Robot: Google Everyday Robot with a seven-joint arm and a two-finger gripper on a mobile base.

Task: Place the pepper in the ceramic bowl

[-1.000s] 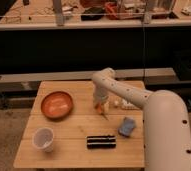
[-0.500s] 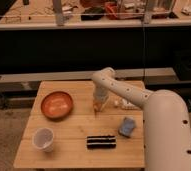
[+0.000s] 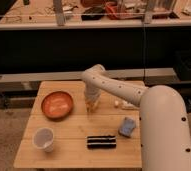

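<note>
The ceramic bowl (image 3: 57, 104) is a shallow terracotta-orange dish on the left part of the wooden table (image 3: 74, 125), and it looks empty. My gripper (image 3: 92, 106) points down over the table's middle, just right of the bowl and close to the surface. A small orange-tan shape shows at its tip. I cannot tell whether that is the pepper. No pepper lies apart on the table.
A translucent white cup (image 3: 44, 139) stands at the front left. A dark flat bar (image 3: 101, 142) lies at the front middle. A blue sponge-like block (image 3: 128, 126) lies at the right, and a small pale object (image 3: 124, 104) sits behind it under my arm.
My gripper has moved a little to the left, toward the bowl, and slightly higher. Nothing else on the table has moved.
</note>
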